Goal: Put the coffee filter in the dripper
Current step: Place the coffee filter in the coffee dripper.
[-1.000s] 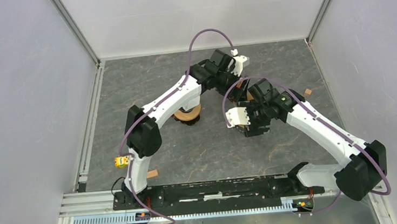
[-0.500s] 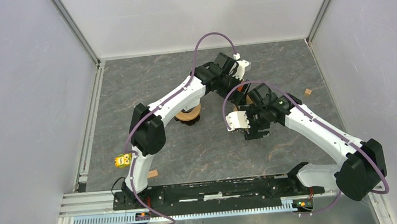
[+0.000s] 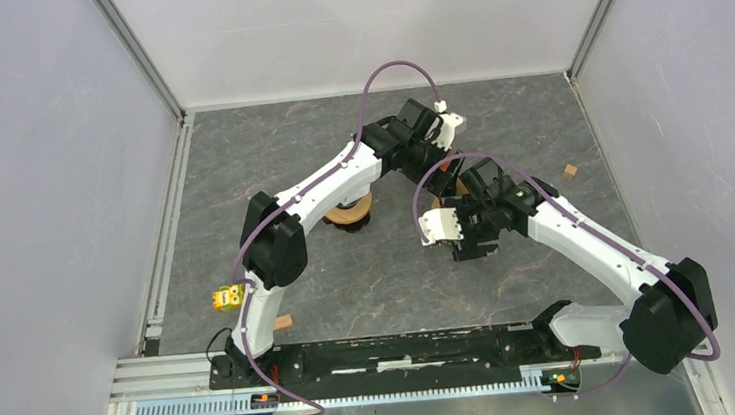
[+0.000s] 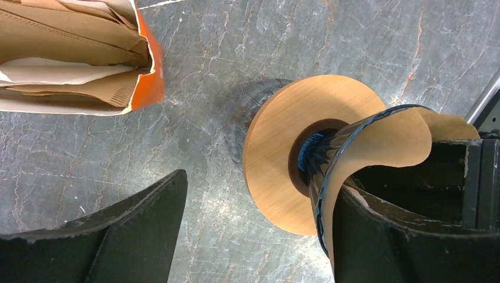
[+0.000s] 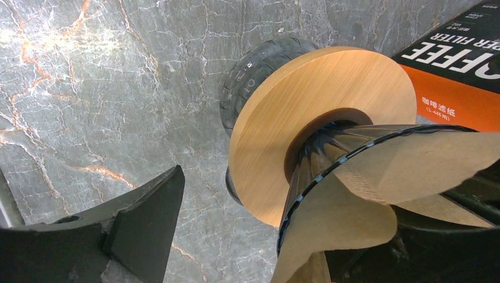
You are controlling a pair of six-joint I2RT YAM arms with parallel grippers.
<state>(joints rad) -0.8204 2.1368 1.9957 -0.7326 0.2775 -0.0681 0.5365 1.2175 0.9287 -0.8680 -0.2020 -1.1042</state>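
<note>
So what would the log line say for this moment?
paper filter: in dripper, edge curling past rim | left tool: open | right tool: open

1 dripper, 1 filter in it, 1 filter box, 2 arms.

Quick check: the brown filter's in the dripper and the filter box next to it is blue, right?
Not blue. The box is orange, as the right wrist view shows, with its black printed panel above. The rest stands: the brown filter is in the dripper, and the box lies next to it.
</note>
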